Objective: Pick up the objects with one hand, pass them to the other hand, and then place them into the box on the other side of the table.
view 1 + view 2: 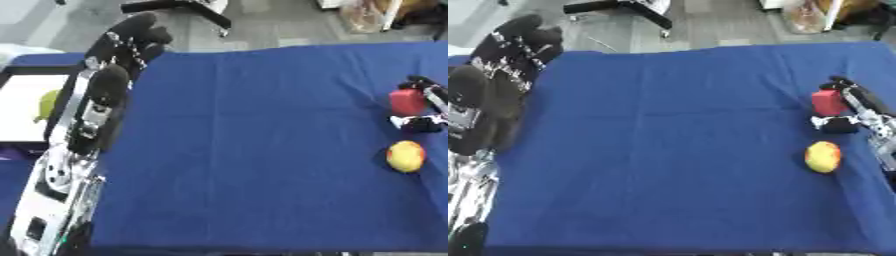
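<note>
A red block stands near the right edge of the blue table. My right hand comes in from the right and curls round the block, with one finger over its far side and the thumb at its near side. Just in front lies a yellow and red round fruit, free on the cloth. My left hand hangs above the table's far left corner, fingers relaxed and holding nothing. Beside it the box, black-rimmed with a white floor, holds a yellow-green object.
My left forearm runs along the table's left edge and hides part of the box. Beyond the far edge are grey floor, a black stand and some bags.
</note>
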